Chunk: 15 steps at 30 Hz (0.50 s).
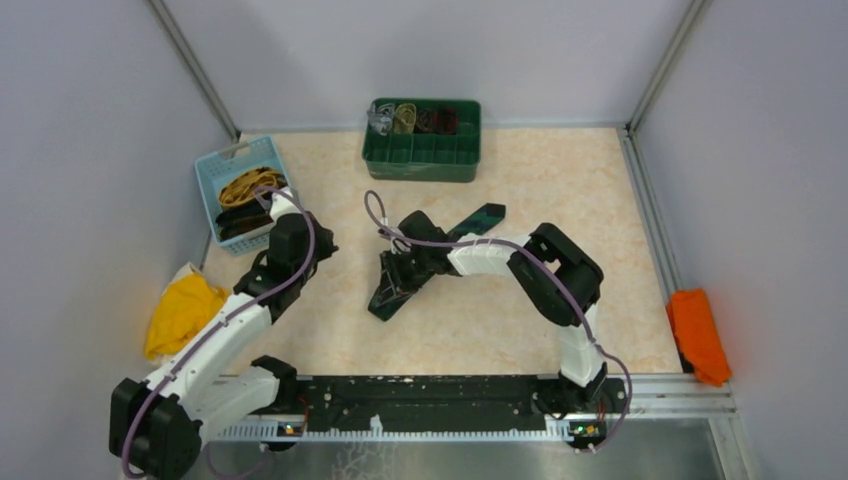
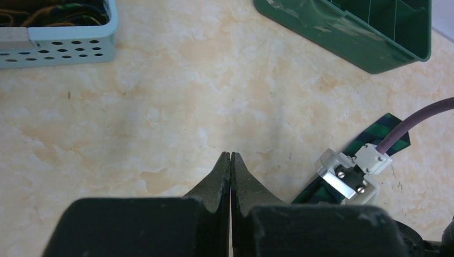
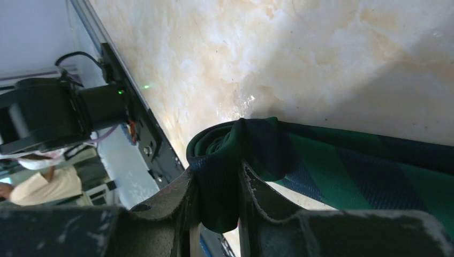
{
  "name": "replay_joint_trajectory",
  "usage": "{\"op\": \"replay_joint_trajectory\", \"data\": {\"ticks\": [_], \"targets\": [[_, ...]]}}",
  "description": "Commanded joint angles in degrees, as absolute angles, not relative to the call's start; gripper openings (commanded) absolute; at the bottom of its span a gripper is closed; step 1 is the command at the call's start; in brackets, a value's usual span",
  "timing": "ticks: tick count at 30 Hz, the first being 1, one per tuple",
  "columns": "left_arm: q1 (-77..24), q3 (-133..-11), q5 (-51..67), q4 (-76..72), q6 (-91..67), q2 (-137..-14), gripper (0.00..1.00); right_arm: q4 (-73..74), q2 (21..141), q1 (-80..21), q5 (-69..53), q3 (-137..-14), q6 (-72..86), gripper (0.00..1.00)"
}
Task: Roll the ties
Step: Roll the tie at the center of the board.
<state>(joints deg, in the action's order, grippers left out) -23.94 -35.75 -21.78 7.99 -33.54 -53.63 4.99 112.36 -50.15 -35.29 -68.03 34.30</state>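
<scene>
A dark green striped tie point(image 1: 478, 219) lies slantwise across the middle of the table. Its near end is wound into a small roll point(image 3: 225, 144). My right gripper point(image 3: 217, 174) is shut on that roll, and the rest of the tie point(image 3: 342, 166) trails off flat to the right. From above, the right gripper point(image 1: 392, 280) sits over the tie's lower end. My left gripper point(image 2: 231, 156) is shut with nothing in it, hovering over bare table to the left of the tie point(image 2: 375, 131); from above, the left gripper point(image 1: 322, 248) is apart from the tie.
A light blue basket point(image 1: 212, 172) at the back left holds loose mustard-yellow and black ties point(image 1: 245, 188). A green divided bin point(image 1: 420, 158) at the back holds rolled ties point(image 1: 415, 118). A yellow cloth point(image 1: 180, 312) lies at the left edge and an orange cloth point(image 1: 698, 335) at the right edge.
</scene>
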Motion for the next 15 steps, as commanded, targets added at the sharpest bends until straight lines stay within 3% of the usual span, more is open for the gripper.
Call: {"op": "replay_joint_trajectory", "data": {"ticks": [1, 15], "targets": [[-23.6, -37.2, -17.9, 4.4, -32.8, -56.4, 0.0, -3.0, 110.2, -48.4, -40.6, -65.0, 40.2, 0.09], [-23.7, -37.6, -9.8, -1.2, -32.2, -63.6, 0.0, -15.1, 108.7, -41.8, -43.7, -55.6, 48.5, 0.09]]}}
